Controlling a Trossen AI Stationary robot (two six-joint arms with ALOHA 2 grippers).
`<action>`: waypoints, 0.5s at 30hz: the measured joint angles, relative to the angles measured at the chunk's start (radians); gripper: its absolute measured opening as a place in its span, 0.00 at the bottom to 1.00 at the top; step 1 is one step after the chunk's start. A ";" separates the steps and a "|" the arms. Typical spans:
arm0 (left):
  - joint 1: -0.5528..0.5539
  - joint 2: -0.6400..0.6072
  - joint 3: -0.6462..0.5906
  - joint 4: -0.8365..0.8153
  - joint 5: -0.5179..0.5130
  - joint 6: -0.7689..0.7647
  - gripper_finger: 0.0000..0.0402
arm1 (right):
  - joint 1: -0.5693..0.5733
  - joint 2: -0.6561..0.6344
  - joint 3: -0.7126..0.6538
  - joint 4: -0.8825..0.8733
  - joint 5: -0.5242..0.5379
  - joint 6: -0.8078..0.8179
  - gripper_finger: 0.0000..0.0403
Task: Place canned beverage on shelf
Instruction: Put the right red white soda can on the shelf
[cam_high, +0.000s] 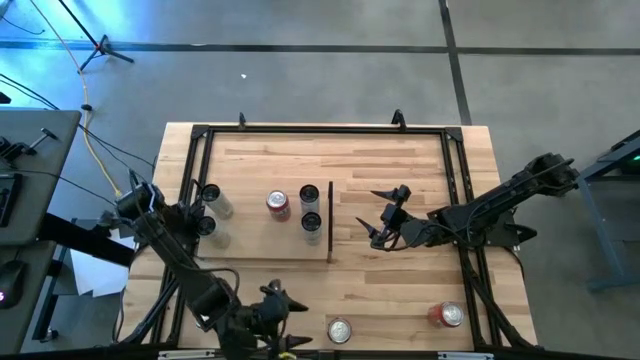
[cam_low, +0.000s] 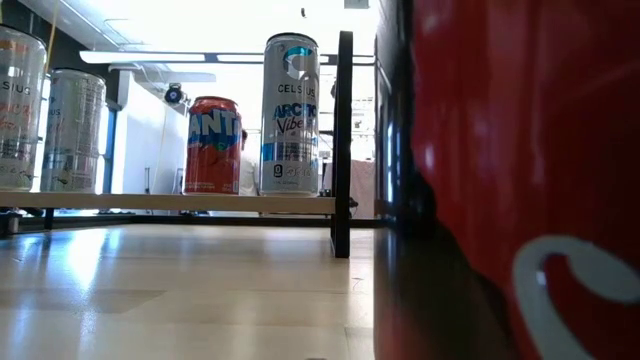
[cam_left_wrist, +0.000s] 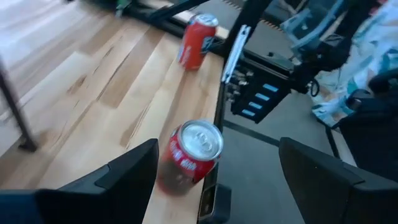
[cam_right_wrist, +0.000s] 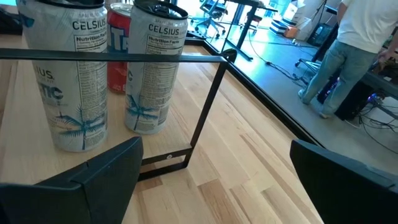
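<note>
Two dark jointed arms, matte black with cabling along the links. Left gripper (cam_high: 283, 308) and right gripper (cam_high: 385, 216): each ends in two broad, flat, wedge-shaped black fingers (cam_right_wrist: 102, 177).

Robotics lab — cables (cam_high: 95, 130), office chairs (cam_right_wrist: 214, 9).

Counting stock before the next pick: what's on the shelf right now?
The shelf holds five cans: two silver at its left end, a red one mid-shelf, two tall Celsius cans by the dark upright. Nothing looks hidden.

Wooden tabletop (cam_high: 400, 160), grey floor (cam_high: 300, 80), person (cam_right_wrist: 354, 43) standing beyond
</note>
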 joint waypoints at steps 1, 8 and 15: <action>0.001 0.010 0.000 0.035 0.008 0.033 0.76 | 0.000 0.000 0.000 -0.002 0.000 0.000 0.98; -0.005 0.062 0.000 0.087 0.067 0.393 0.76 | 0.000 0.000 0.000 -0.008 0.000 0.000 0.98; -0.001 0.088 0.000 0.182 0.079 0.635 0.76 | 0.000 0.000 0.000 -0.011 0.000 0.000 0.98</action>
